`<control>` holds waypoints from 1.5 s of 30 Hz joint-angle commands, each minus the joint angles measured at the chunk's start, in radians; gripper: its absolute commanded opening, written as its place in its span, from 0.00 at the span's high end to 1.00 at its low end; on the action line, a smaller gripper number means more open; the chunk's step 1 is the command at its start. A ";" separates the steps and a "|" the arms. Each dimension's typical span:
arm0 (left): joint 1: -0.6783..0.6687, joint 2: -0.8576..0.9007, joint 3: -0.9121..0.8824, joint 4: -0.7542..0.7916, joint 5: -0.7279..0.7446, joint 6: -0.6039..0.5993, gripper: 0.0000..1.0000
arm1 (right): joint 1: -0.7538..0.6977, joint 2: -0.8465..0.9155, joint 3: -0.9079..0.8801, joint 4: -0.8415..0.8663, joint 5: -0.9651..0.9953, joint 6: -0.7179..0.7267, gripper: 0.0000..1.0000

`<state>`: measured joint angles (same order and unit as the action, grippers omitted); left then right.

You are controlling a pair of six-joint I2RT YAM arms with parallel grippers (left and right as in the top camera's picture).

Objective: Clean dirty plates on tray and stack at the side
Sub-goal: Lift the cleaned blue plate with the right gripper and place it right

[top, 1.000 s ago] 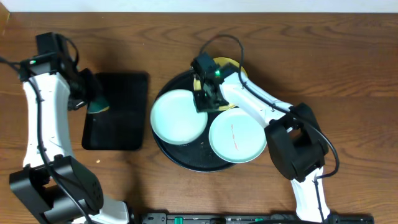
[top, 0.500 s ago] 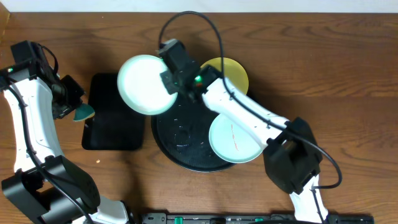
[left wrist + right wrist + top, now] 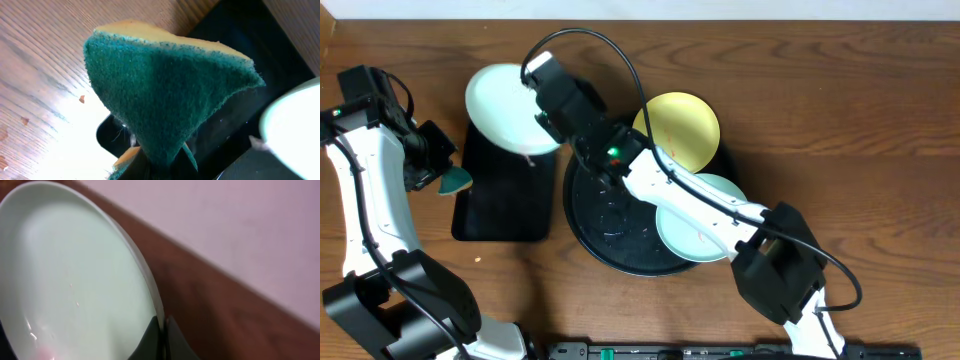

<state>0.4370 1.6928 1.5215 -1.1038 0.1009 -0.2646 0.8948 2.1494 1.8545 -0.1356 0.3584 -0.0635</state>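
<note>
Table (image 3: 880, 150) of brown wood held the tray (image 3: 610, 235) at its middle. A smaller rectangular tray (image 3: 505, 200) lay just beside it, toward the left edge. The right arm (image 3: 690, 195) reached from the near edge diagonally across the tray toward the far-left part of the table.

A second before, the turquoise plate (image 3: 505, 95) lay on the left half of the tray, with the right claw on its rim. Half a second before, it was in the air over the tray's far-left rim. Now it hung over the far end of the rectangular tray, clear of the round one. The right claw (image 3: 161, 335) was closed narrowly on the plate's rim, gripping it edge-on.

Two plates remained on the tray. The yellow plate (image 3: 680, 130) sat at its far rim, and the other turquoise plate (image 3: 710, 240) sat at its near-right side, partly under the arm. A thin red mark showed on the turquoise one.

The sponge (image 3: 165, 100) was green-faced with a yellow back. The left claw (image 3: 442, 172) was closed on its lower end, near the left edge and beside the rectangular tray. It had drawn back that way over the past second.

The plate had apparently been carried over to meet the sponge, though the two were not yet touching. No wiping appeared to have begun, and no plate was stacked at the side.
</note>
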 commanded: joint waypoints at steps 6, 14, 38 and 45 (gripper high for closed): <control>0.003 -0.006 0.020 -0.010 -0.008 0.010 0.93 | -0.005 -0.020 0.014 0.182 0.034 -0.235 0.99; 0.003 -0.006 0.020 -0.011 -0.008 0.010 0.92 | -0.006 -0.020 0.014 0.254 0.034 -0.333 0.99; 0.002 -0.006 0.020 -0.040 -0.008 0.010 0.92 | -0.020 -0.054 0.014 0.014 0.021 0.159 0.99; -0.042 -0.009 0.020 -0.060 0.029 0.063 0.93 | -0.112 -0.158 0.014 -0.240 -0.319 0.247 0.99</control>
<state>0.4255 1.6928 1.5215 -1.1564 0.1093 -0.2382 0.8429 2.0960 1.8545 -0.3370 0.2222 0.0700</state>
